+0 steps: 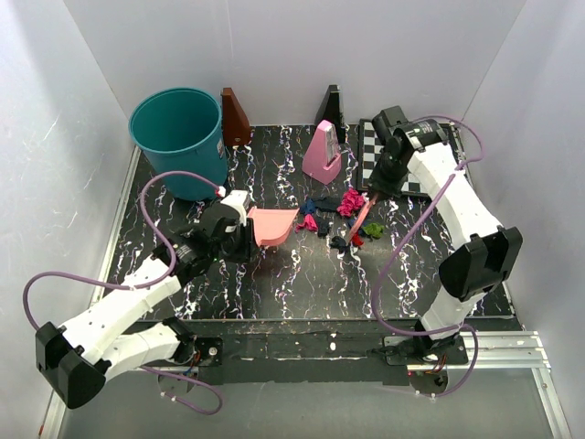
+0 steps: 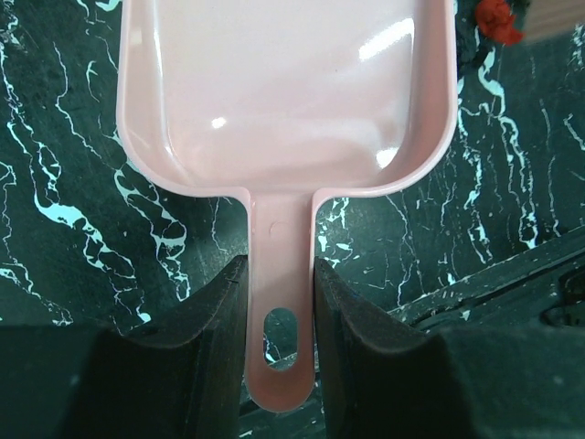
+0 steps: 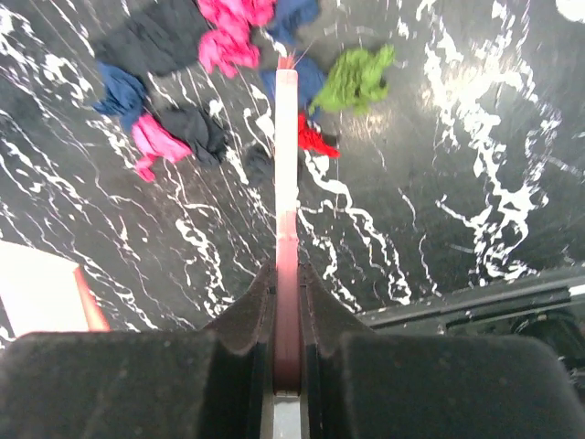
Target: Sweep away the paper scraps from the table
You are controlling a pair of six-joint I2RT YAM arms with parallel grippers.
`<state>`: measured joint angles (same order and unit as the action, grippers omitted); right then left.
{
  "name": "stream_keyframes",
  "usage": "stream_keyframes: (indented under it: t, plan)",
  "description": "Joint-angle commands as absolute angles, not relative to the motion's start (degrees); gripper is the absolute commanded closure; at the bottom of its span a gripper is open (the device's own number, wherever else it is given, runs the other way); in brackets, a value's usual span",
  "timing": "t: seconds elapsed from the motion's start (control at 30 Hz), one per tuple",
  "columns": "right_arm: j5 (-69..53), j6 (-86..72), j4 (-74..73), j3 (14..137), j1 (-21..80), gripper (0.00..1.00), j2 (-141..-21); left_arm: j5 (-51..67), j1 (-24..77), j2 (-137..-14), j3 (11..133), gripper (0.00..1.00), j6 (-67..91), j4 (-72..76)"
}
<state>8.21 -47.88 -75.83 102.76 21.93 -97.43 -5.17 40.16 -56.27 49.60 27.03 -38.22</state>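
Note:
The paper scraps [image 1: 331, 219], magenta, dark blue, red and green wads, lie bunched at the middle of the black veined table [image 1: 302, 283]. My left gripper [image 1: 239, 229] is shut on the handle of the pink dustpan [image 1: 272, 226], whose mouth faces the scraps from the left. In the left wrist view the gripper [image 2: 281, 293] clamps the handle and the pan [image 2: 283, 91] is empty. My right gripper [image 1: 377, 187] is shut on a thin red brush [image 1: 363, 219] that reaches down into the scraps. The right wrist view shows the gripper [image 3: 287, 283], the brush [image 3: 287, 165] and the scraps [image 3: 228, 37] around its tip.
A teal bin [image 1: 178, 137] stands at the back left. A pink metronome [image 1: 322, 154], a brown wedge [image 1: 235, 117] and a black wedge [image 1: 331, 110] stand along the back. A chessboard [image 1: 379, 160] lies at the back right under my right arm.

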Motion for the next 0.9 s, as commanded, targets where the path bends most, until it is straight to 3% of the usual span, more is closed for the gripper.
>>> stream_keyframes:
  t: [0.0,0.13,0.33,0.53,0.87]
  plan:
    - [16.2,-43.3,-83.4,108.9,22.1,0.99,-94.3,-9.3,43.0,-57.7,52.2,1.00,26.1,-38.6]
    - [24.4,-35.9,-74.7,100.6,22.0,0.99,-85.9,-11.2,48.2,-61.4,53.2,1.00,23.7,-38.6]
    - [22.0,-10.0,-55.2,83.6,22.1,0.99,-76.3,-14.0,60.5,-67.9,55.0,1.00,16.2,-37.8]
    - [26.6,-0.8,-59.3,90.2,22.1,0.99,-85.0,-15.1,66.8,-70.1,54.3,1.00,12.8,-38.8]
    - [25.9,10.5,-56.3,92.2,28.9,0.99,-99.0,-11.3,67.4,-78.5,56.2,1.00,12.7,-38.5]
